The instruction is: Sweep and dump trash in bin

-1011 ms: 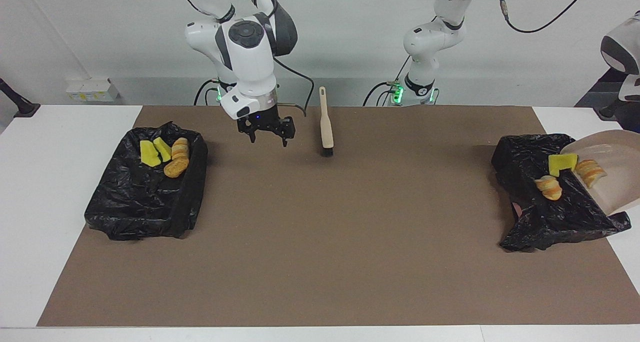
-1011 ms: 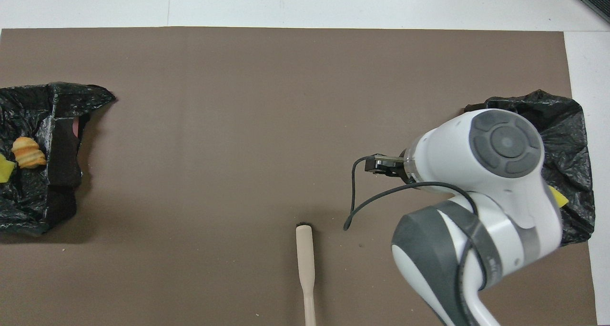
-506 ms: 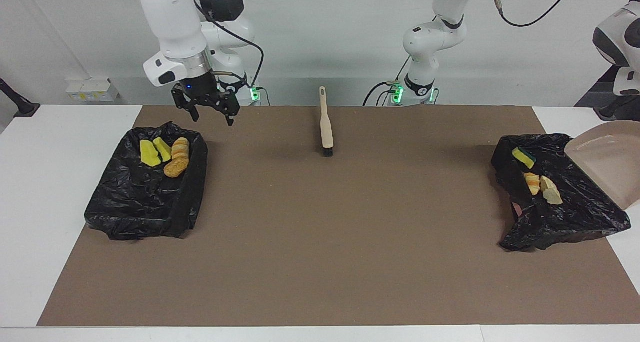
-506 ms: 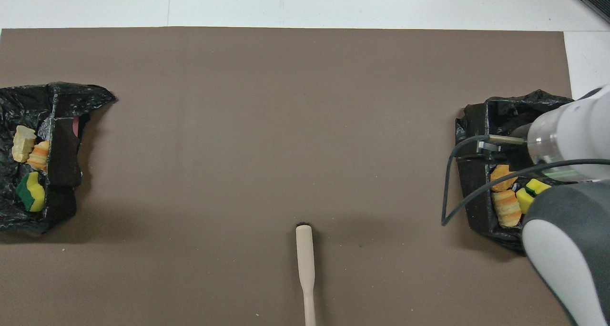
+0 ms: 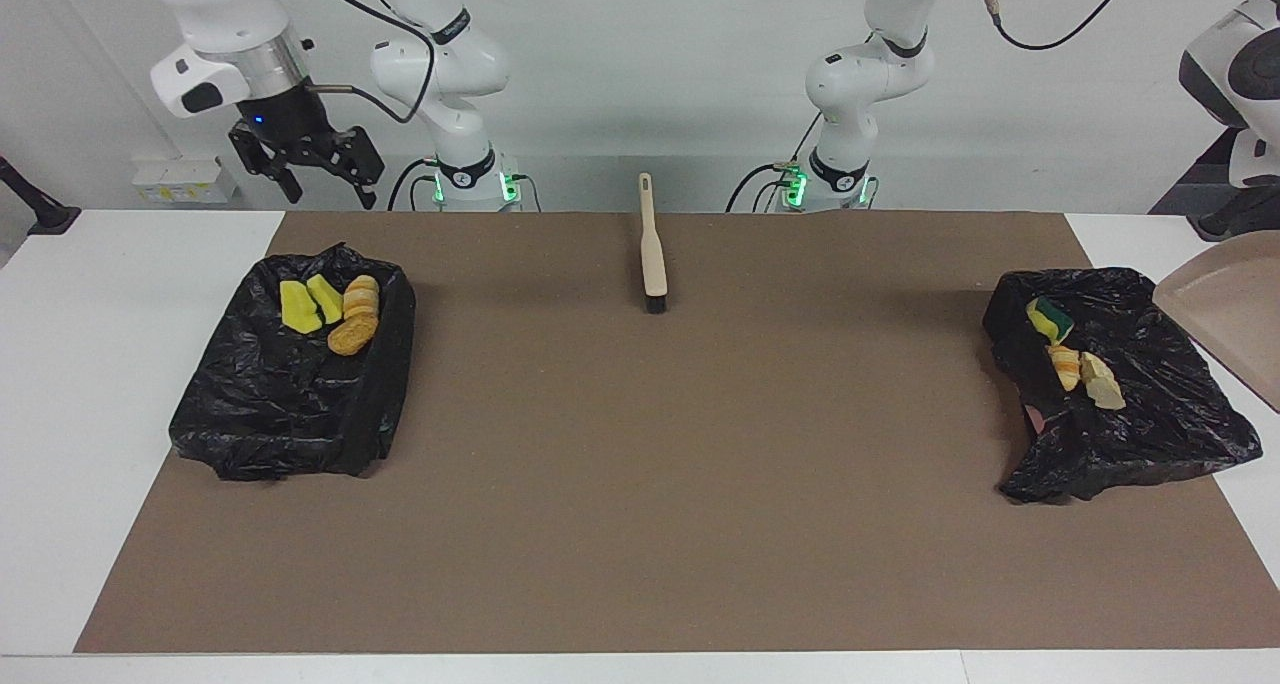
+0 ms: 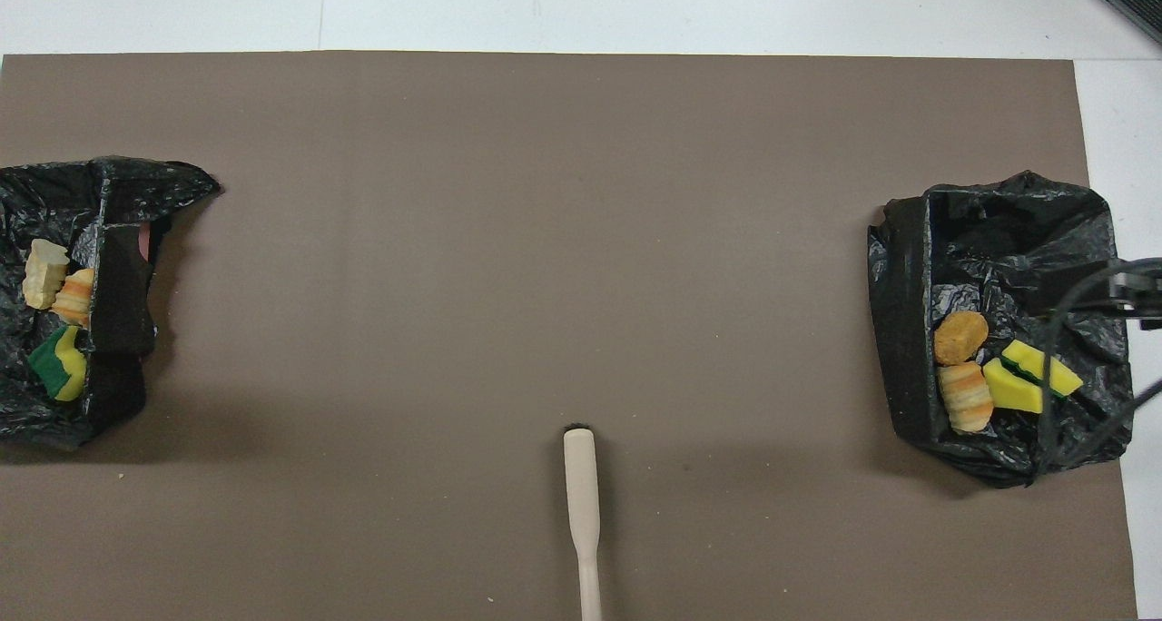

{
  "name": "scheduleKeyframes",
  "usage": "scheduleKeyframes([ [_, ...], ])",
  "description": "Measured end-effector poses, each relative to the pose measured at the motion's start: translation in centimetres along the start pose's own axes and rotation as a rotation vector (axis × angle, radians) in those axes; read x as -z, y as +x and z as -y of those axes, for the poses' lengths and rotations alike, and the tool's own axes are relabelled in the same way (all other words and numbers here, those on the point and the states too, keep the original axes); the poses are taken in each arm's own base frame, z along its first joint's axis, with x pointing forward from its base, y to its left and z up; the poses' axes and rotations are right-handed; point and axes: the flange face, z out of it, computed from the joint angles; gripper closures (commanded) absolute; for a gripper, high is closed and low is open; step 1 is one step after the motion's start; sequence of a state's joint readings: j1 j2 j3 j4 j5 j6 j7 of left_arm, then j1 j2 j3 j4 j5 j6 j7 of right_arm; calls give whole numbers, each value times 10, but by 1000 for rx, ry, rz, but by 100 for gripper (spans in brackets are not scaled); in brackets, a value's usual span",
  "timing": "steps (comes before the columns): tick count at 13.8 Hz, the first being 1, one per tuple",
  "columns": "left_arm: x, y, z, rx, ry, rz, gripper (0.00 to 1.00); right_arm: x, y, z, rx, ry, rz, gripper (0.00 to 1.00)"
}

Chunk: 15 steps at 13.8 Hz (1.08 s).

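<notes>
Facing view, surroundings: brush [image 5: 653, 254] lies alone on the brown mat [image 5: 660, 484], between two black-lined bins; nothing blocks either bin
Bins: two; bin at the right arm's end [image 5: 290, 374]; bin at the left arm's end [image 5: 1110, 384]
Trash: seven pieces, all in the bins, none on the mat; four scraps [image 5: 325, 309] at the right arm's end, two yellow, two orange-brown; three scraps [image 5: 1075, 349] at the left arm's end, one yellow-green, one orange, one pale
Right gripper [image 5: 305, 169]: raised, jaws spread, empty; its bin's scraps lie below, apart from it
Left gripper: out of sight, partly open; dustpan [image 5: 1230, 309] hangs tilted beside its bin
</notes>
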State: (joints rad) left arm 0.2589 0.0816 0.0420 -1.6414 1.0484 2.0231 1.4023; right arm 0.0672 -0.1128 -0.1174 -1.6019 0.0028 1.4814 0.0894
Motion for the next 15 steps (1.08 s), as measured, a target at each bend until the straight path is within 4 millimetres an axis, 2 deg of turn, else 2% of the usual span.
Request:
scheduleKeyframes([
  [2, 17, 8, 5, -39, 20, -4, 100, 9, -4, -21, -10, 6, -1, 0],
  [4, 37, 25, 13, -90, 46, -13, 100, 6, -6, -19, 0, 6, 9, 0],
  [8, 93, 71, 22, -147, 58, -72, 100, 3, -6, -13, 11, 4, 17, 0],
  [13, 127, 128, -1, -93, -123, -315, 100, 2, -6, -16, 7, 4, 20, 0],
  [15, 138, 159, -17, -27, -181, -387, 100, 2, -6, -18, 3, 5, 20, 0],
])
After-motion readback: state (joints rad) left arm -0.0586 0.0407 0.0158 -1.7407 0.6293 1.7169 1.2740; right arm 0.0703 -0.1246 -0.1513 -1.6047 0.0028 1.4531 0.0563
